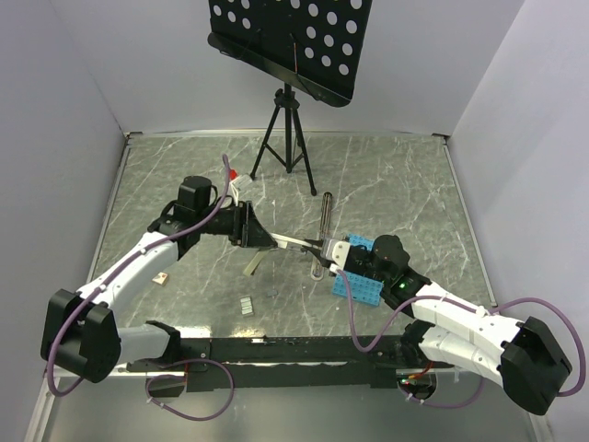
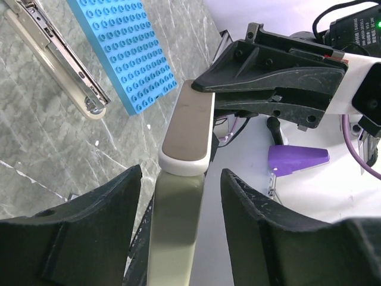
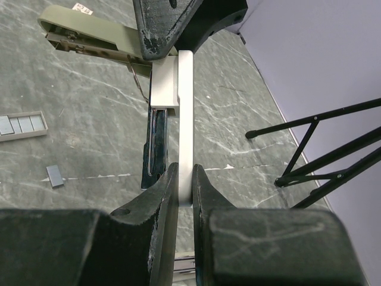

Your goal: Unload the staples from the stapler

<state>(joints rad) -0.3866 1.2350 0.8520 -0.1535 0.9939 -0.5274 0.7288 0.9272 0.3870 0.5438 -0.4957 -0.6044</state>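
Note:
The stapler (image 1: 290,242) hangs above the table between my two grippers. My left gripper (image 1: 250,230) is part open around its left end. In the left wrist view the stapler's olive arm with a white tip (image 2: 186,143) runs between my fingers (image 2: 89,232). My right gripper (image 3: 184,179) is shut on the thin white bar (image 3: 185,107) of the stapler. A second olive arm (image 3: 89,30) splays out to the left. A small grey block of staples (image 3: 55,176) lies on the table, and a strip holding more (image 3: 21,125) lies beyond it; that strip also shows in the top view (image 1: 247,305).
A blue perforated plate (image 1: 361,281) lies under my right gripper, with a long thin rod (image 1: 324,207) beside it. A dark metal piece (image 3: 153,149) sits below the bar. A tripod stand (image 1: 285,138) is at the back. A small tan object (image 1: 161,278) lies at the left.

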